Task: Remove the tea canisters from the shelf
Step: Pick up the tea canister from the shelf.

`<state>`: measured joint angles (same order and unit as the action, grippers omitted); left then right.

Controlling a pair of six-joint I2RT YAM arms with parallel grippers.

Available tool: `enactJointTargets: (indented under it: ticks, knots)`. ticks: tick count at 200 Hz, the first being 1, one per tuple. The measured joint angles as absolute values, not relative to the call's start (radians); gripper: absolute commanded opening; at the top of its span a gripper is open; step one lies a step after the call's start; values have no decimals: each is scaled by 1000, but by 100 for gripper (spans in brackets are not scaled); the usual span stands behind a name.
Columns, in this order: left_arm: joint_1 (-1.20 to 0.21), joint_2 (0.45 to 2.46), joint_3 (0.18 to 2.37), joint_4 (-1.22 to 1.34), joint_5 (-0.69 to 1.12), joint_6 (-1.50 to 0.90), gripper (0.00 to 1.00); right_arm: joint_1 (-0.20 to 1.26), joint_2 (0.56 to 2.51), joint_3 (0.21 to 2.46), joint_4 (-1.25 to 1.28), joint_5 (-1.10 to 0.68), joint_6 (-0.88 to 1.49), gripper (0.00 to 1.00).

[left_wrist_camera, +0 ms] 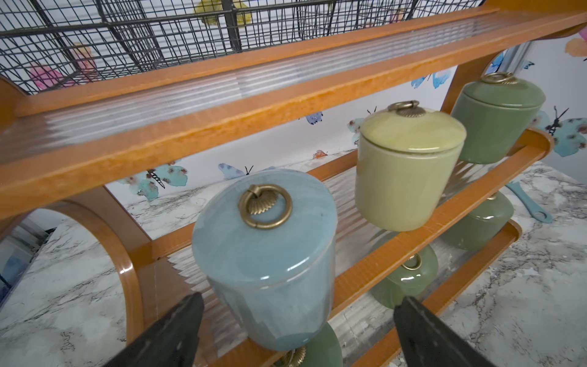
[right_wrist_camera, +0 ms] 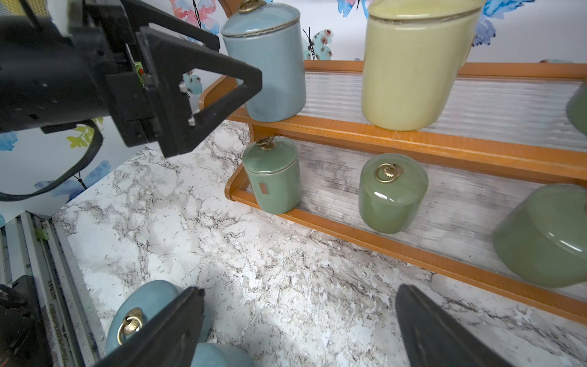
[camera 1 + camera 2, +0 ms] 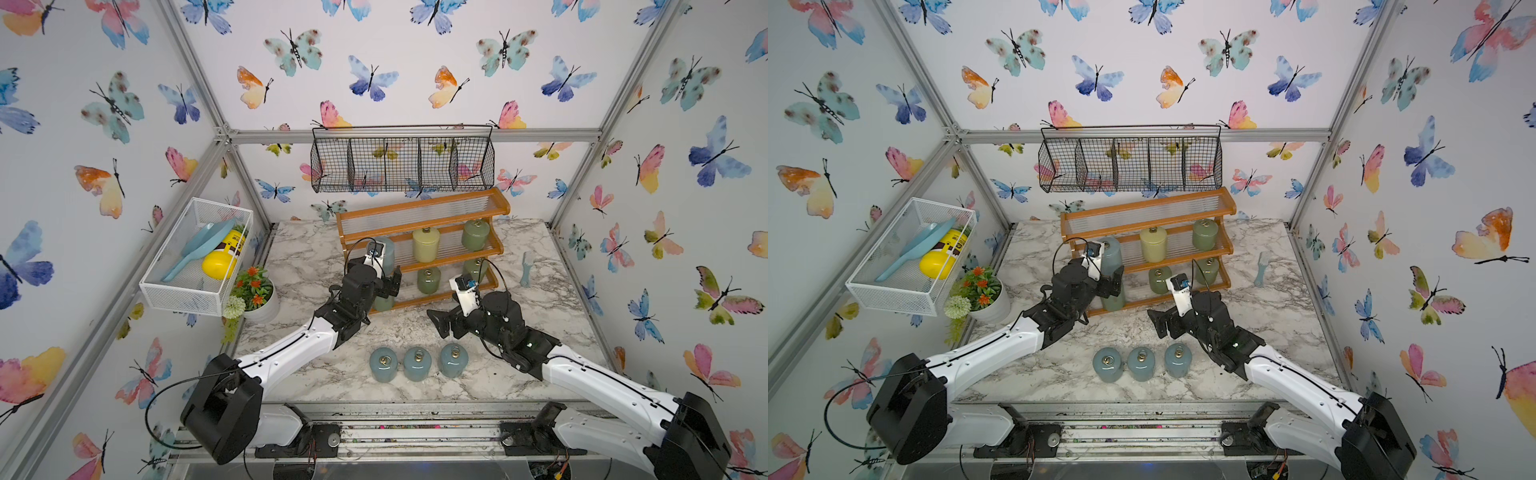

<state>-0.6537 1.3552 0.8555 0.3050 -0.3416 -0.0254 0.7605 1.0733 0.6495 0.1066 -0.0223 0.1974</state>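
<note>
The orange-brown shelf [image 3: 419, 216] stands at the back of the marble table. Its middle tier holds a blue-grey canister [image 1: 266, 254], a pale yellow one [image 3: 426, 245] and a green one [image 3: 475, 235]. Three green canisters [image 2: 390, 193] sit on the bottom tier. My left gripper [image 1: 300, 298] is open, with a finger on each side of the blue-grey canister and a gap to it on both sides. Three blue-grey canisters [image 3: 417, 364] stand in a row on the table in front. My right gripper [image 3: 440, 322] is open above bare marble near them, holding nothing.
A black wire basket [image 3: 402, 160] hangs on the back wall just above the shelf. A white mesh basket [image 3: 195, 257] on the left wall holds a yellow bottle and a blue scoop. Potted flowers [image 3: 255, 291] stand at the left, and a pale blue brush [image 3: 527, 268] lies right of the shelf.
</note>
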Motion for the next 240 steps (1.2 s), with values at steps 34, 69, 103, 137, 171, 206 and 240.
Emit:
enactJointTargets:
  ticks: [34, 69, 103, 137, 171, 206, 240]
  knots:
    - [-653, 1396, 892, 316, -355, -24, 98, 758, 1071, 649, 106, -22, 197, 100]
    - [-642, 1426, 918, 321, -369, -23, 98, 755, 1071, 649, 104, -23, 197, 100]
    - [-627, 1459, 930, 337, -374, -22, 98, 749, 1071, 649, 104, -23, 197, 100]
    - [-610, 1503, 966, 342, -375, -18, 98, 745, 1071, 649, 104, -23, 197, 100]
    - [-591, 1530, 995, 350, -374, -7, 99, 744, 1071, 648, 105, -24, 197, 100]
    - [-577, 1561, 1024, 356, -359, 2, 99, 739, 1071, 648, 105, -25, 197, 100]
    - [-568, 1579, 1038, 356, -328, 4, 88, 738, 1071, 648, 105, -25, 197, 100]
